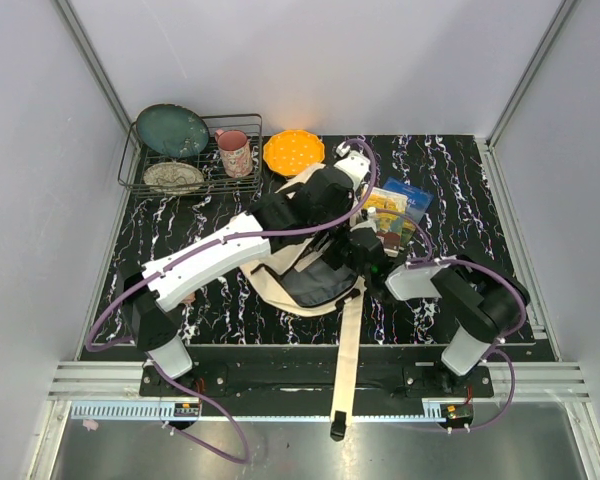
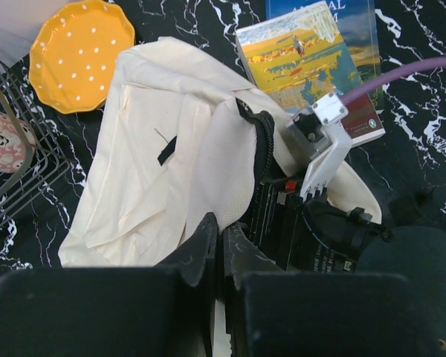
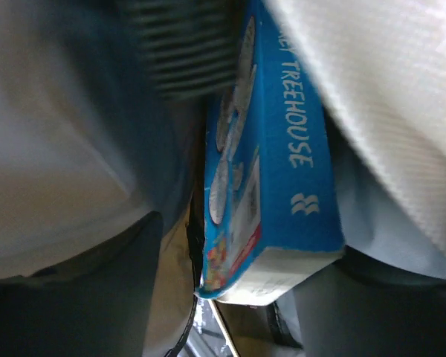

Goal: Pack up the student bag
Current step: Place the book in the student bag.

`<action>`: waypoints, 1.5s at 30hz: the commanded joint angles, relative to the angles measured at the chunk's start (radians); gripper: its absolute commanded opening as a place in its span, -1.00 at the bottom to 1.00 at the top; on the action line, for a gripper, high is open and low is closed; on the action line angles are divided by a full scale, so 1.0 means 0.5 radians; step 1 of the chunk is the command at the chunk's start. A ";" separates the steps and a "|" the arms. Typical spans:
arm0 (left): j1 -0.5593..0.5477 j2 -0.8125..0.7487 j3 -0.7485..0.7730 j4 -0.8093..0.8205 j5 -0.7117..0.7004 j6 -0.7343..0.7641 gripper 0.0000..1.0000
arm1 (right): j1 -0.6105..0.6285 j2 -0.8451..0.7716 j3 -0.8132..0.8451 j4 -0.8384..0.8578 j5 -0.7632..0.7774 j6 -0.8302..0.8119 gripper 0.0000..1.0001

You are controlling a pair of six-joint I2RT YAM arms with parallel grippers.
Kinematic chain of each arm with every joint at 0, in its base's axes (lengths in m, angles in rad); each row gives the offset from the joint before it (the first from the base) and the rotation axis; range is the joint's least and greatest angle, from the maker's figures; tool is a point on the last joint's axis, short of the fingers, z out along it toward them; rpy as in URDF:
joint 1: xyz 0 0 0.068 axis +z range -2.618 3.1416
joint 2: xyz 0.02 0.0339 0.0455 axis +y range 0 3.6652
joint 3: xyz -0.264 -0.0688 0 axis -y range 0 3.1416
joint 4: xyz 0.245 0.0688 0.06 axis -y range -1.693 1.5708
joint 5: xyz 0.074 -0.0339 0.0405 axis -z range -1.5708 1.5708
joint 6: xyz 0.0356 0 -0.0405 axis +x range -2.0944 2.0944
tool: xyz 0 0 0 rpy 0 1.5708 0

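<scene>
The student bag, a cream canvas backpack, lies mid-table under both arms. My left gripper is shut on a fold of the student bag at its opening. The right gripper is down inside the student bag and stands open around a blue book marked "TREEHOUSE". A gap shows between the left finger and the book's cover. The right wrist shows in the bag's mouth. Two more books lie on the table just right of the bag.
A wire rack at the back left holds a teal plate, a bowl and a pink mug. An orange dotted plate sits beside it. A cream strap hangs over the table's front edge.
</scene>
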 commanded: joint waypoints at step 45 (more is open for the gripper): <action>0.201 -0.384 -0.511 0.405 0.180 -0.146 -0.58 | 0.006 -1.611 -0.029 -1.763 0.844 -0.647 0.34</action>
